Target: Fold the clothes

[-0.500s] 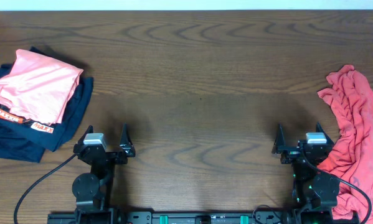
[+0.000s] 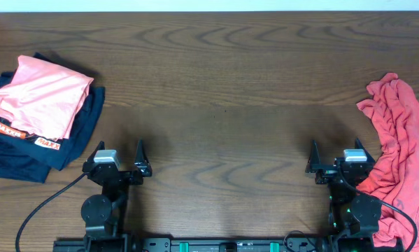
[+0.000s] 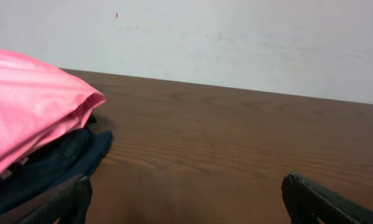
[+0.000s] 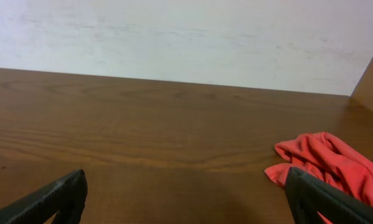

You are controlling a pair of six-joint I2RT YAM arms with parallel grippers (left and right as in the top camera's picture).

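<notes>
The coral-red t-shirt [image 2: 401,140] is cut off by the overhead view's right edge. The navy garments [image 2: 80,133] are largely hidden under the salmon-pink garment [image 2: 45,94]; their orange-white print reads "MAXX".

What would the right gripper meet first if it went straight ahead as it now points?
Probably nothing: right gripper, open, faces bare table; the red t-shirt lies off to its right.
</notes>
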